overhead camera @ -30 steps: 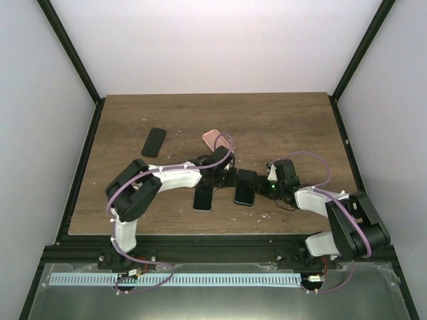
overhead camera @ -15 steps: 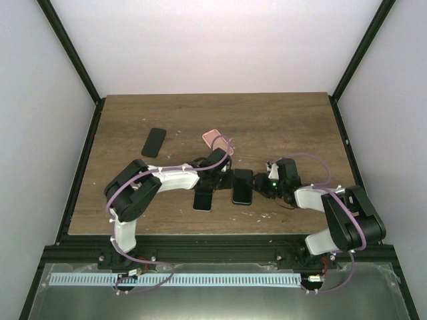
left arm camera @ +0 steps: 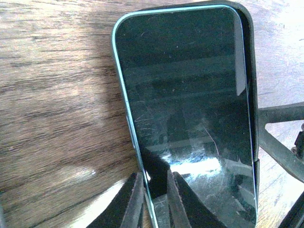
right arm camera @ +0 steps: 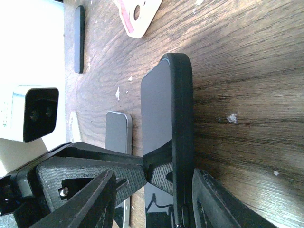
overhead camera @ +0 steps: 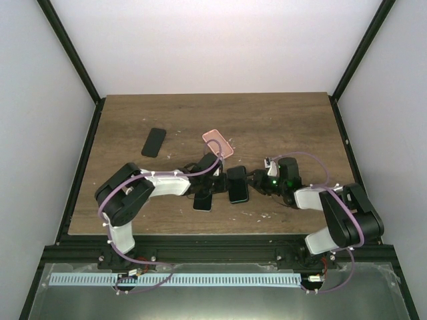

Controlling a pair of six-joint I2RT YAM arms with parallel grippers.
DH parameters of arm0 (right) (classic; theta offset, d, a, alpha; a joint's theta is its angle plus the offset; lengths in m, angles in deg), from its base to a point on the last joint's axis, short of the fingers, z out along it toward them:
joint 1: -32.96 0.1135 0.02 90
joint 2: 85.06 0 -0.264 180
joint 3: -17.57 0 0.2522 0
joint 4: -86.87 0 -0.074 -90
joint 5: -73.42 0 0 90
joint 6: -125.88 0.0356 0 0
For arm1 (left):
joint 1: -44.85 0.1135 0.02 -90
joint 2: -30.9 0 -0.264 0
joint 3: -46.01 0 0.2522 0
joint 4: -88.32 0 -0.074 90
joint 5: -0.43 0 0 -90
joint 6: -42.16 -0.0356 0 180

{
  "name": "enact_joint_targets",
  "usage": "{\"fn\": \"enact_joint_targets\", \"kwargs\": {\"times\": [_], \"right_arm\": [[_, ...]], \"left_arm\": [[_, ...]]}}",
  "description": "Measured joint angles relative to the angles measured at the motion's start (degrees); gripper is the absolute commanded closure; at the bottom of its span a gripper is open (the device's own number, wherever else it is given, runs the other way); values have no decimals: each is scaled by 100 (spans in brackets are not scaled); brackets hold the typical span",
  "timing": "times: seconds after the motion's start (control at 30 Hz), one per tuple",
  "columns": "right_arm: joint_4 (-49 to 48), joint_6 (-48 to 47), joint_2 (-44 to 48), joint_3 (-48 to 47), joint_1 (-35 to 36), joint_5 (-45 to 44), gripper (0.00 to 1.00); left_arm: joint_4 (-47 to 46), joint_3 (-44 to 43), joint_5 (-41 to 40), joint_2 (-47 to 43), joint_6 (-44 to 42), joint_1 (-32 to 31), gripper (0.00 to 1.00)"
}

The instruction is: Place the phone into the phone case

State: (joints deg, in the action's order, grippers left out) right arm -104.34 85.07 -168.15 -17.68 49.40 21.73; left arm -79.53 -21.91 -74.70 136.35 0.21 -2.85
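The phone (left arm camera: 190,95) has a dark screen and a teal rim and lies face up in the black phone case (left arm camera: 251,71), whose wall shows along its right and top edges. In the top view they lie together (overhead camera: 237,185) at the table's middle front. My left gripper (left arm camera: 154,202) is shut on the phone's left rim. My right gripper (right arm camera: 154,204) is open and at the long right side of the case (right arm camera: 183,118), one finger on the table side and one above the screen. In the top view the left gripper (overhead camera: 220,179) and right gripper (overhead camera: 257,180) flank it.
A second dark phone (overhead camera: 203,200) lies just left of the case, also in the right wrist view (right arm camera: 118,133). A pink case (overhead camera: 217,143) lies behind the left gripper. A black phone or case (overhead camera: 154,142) lies at the far left. The table's front edge is close.
The phone and case have slid left and a little farther from the front edge. Both grippers moved left with them, and the left arm's elbow has swung left and nearer.
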Motion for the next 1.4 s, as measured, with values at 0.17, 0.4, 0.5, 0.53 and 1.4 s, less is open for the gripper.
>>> {"fn": "enact_joint_targets", "kwargs": {"times": [0.17, 0.4, 0.5, 0.53, 1.4], "right_arm": [[-348, 192, -229, 28, -59, 160, 55], [-920, 452, -385, 74, -63, 625, 55], [-1117, 533, -446, 74, -28, 844, 54], [-1128, 535, -448, 74, -28, 872, 54], [728, -544, -157, -236, 101, 811, 91]], "left_arm": [[17, 52, -20, -52, -22, 17, 90], [-179, 260, 26, -140, -28, 63, 86], [-225, 293, 55, -162, -31, 76, 83], [-225, 293, 57, -168, -44, 76, 83], [275, 302, 420, -791, -149, -66, 51]]}}
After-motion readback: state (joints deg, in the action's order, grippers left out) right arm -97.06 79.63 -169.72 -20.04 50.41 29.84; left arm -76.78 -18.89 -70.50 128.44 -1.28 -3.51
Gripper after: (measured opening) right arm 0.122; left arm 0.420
